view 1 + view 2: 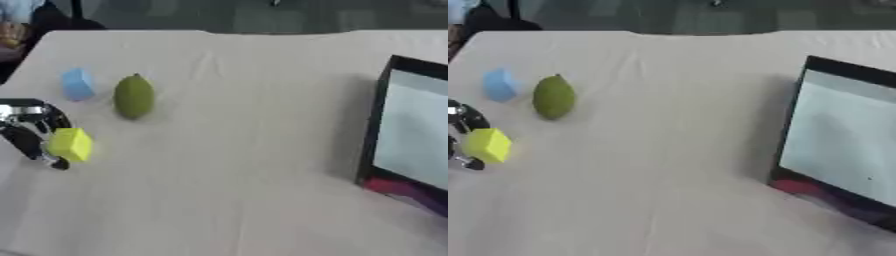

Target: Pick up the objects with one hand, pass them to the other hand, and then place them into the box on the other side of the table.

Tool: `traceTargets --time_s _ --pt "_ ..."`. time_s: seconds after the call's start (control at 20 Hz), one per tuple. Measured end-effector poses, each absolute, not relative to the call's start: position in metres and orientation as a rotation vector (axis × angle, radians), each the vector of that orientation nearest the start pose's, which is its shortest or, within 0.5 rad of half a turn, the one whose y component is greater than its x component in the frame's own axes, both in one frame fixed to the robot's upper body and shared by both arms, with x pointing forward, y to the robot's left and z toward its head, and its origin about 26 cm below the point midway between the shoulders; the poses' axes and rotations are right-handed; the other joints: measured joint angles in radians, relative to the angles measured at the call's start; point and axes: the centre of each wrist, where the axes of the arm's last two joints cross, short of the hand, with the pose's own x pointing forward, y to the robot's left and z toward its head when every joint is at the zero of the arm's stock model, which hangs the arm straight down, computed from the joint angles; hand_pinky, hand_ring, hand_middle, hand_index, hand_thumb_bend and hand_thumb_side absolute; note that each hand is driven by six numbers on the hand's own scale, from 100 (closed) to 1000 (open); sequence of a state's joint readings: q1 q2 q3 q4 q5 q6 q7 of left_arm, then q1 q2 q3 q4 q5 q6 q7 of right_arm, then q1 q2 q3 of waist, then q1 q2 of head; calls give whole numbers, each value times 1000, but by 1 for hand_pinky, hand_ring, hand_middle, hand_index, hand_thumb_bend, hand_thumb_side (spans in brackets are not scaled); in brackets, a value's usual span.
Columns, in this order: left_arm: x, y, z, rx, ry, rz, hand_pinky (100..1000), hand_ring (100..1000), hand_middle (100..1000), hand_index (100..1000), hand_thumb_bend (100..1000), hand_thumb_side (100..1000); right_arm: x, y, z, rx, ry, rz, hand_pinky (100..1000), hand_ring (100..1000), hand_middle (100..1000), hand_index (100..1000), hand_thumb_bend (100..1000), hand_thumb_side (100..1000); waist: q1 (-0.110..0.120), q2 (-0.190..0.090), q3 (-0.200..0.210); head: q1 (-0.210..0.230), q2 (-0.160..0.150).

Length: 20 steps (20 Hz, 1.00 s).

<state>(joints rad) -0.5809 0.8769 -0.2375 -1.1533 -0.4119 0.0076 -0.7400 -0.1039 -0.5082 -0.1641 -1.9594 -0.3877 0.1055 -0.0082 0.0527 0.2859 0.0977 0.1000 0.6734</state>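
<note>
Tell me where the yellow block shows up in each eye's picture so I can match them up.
Left eye view: yellow block at the left edge, middle height, pinched in the left hand.
Right eye view: the same block sits closer to the left edge, with less of the hand visible.
Shared landmark: the green lemon-shaped object lies just up and right of the block in both views.

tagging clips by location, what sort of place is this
Probably a lab or test room set up for robot handling trials: a cloth-covered table with a yellow block in the left hand, a blue block, a green fruit-like object and a black-rimmed box.
</note>
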Motion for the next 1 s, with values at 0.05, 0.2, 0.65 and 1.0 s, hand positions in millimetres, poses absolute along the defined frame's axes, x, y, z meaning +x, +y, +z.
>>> traceTargets --time_s 0.05,0.2,0.65,1.0 --pt "390 428 176 537 -898 -1361 806 770 672 717 630 225 276 -348 177 -92 -1983 148 1000 1000 1000 1000 100 584 0 0 0 0 0" --pt "390 429 176 541 -901 -1359 806 770 672 717 630 225 276 -348 177 -92 -1983 148 1000 1000 1000 1000 100 584 0 0 0 0 -1" --pt "391 425 175 574 -937 -1336 754 690 568 567 332 100 276 -348 177 -92 -1982 149 1000 1000 1000 1000 100 591 0 0 1 0 -3" --pt "388 418 185 613 -981 -1334 735 661 531 532 264 100 275 -348 176 -93 -1979 148 1000 1000 1000 1000 100 593 0 0 1 -1 -8"
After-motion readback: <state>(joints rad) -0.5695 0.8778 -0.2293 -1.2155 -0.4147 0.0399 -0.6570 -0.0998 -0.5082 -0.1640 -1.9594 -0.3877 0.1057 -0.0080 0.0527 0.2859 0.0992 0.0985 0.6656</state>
